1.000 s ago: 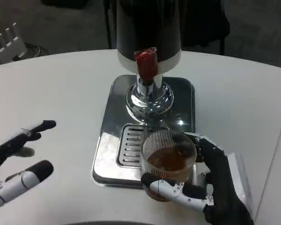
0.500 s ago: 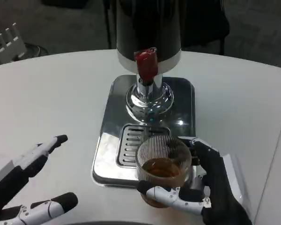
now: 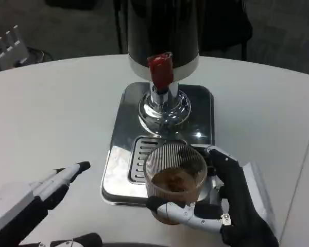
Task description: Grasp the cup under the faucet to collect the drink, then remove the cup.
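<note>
A ribbed clear cup (image 3: pixel 175 177) with brown drink in it is over the front edge of the dispenser's steel drip tray (image 3: pixel 121 159). My right hand (image 3: pixel 232 206) grips it, thumb across its front and fingers behind. The faucet with its red lever (image 3: pixel 160 69) stands behind the cup, under the black tank. My left hand (image 3: pixel 33 206) hovers at the lower left over the table, fingers spread and holding nothing.
The black dispenser tank (image 3: pixel 162 31) rises at the top centre on a chrome pedestal (image 3: pixel 165 108). The white round table (image 3: pixel 56 108) spreads to both sides. A white rack (image 3: pixel 7 46) stands off the table at the far left.
The cup has come slightly left and nearer in my right hand, away from the faucet. My left hand has turned and moved right toward the tray.
</note>
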Available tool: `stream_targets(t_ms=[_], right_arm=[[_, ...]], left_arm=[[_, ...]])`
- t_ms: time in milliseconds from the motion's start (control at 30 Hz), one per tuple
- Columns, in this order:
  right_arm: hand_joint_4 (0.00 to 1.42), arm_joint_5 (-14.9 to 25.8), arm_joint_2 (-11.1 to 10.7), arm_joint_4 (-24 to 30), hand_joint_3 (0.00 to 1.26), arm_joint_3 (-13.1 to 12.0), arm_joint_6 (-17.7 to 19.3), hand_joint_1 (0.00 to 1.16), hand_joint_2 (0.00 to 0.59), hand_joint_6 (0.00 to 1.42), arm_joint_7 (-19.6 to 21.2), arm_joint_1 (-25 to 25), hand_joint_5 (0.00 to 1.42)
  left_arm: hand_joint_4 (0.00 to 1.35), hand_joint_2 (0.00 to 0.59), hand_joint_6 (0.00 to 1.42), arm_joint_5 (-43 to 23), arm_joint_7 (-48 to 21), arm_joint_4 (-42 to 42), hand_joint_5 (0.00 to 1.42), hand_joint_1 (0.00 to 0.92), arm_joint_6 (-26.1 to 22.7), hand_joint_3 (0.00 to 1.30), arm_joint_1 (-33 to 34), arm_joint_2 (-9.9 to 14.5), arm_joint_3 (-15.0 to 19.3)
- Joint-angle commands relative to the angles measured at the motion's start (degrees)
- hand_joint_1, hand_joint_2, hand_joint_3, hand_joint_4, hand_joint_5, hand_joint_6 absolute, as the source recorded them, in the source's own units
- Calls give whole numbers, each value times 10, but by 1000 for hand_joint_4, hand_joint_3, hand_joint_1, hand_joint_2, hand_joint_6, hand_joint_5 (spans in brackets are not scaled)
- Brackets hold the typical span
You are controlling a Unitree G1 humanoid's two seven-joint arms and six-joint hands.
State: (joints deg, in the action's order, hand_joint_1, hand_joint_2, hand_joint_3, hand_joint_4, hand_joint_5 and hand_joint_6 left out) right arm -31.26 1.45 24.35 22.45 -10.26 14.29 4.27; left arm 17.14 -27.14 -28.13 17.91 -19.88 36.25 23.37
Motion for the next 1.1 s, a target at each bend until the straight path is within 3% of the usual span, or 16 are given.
stream_targets(t_ms=[33, 400, 600, 1100], right_arm=[[1262, 1, 11, 38, 1072, 13, 8, 971, 123, 1424, -14, 13, 1424], [1262, 1, 3, 82, 1072, 12, 6, 972, 123, 1424, -51, 37, 1424], [1262, 4, -5, 94, 1072, 4, 13, 972, 123, 1424, -61, 54, 1424], [1262, 1, -2, 113, 1079, -8, 2, 973, 124, 1424, -83, 53, 1424]], left_arm=[[0, 107, 51, 40, 13, -19, 0, 0, 8, 0, -19, -3, -5], [0, 106, 12, 101, 11, -65, 0, 0, -8, 0, -34, -8, -9], [0, 102, 0, 128, 7, -83, 0, 0, 2, 0, -36, 1, -27], [0, 105, 0, 162, -1, -90, 0, 0, -32, 0, 10, 7, -55]])
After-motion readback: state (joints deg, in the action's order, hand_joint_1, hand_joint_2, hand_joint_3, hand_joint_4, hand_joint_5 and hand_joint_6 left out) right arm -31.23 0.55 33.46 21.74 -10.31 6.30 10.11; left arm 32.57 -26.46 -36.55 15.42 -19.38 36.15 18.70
